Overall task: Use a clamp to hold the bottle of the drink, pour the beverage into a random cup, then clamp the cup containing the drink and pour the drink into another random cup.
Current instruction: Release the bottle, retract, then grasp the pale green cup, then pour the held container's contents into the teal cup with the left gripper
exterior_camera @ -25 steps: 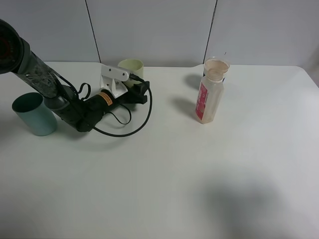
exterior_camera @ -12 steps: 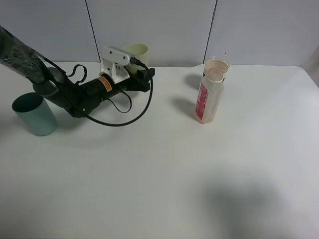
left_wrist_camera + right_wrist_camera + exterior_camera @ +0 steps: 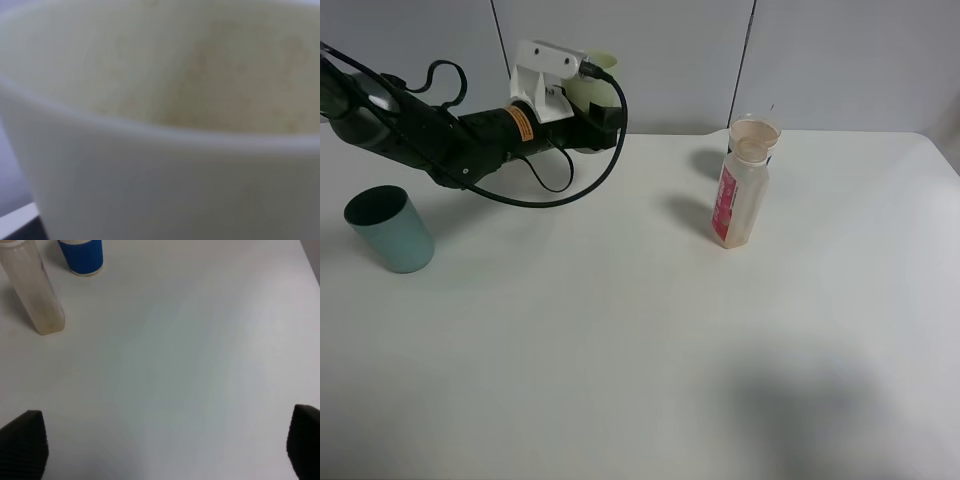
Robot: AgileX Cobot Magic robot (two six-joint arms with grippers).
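Teal tumbler (image 3: 387,230): upright on the counter (image 3: 620,330), far left.
Yellow-green tumbler (image 3: 582,92): held aloft, pinched by the left end effector (image 3: 596,115). Likely light, thin-walled and slippery, so best gripped mid-wall.
Bottle (image 3: 738,195): upright, right of centre.
Right end effector (image 3: 160,445): spread, empty.

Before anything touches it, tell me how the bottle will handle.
The bottle stands tall and narrow, so a push up high would probably tip it. It looks mostly empty, so likely light. Its clear plastic may flex under a squeeze.
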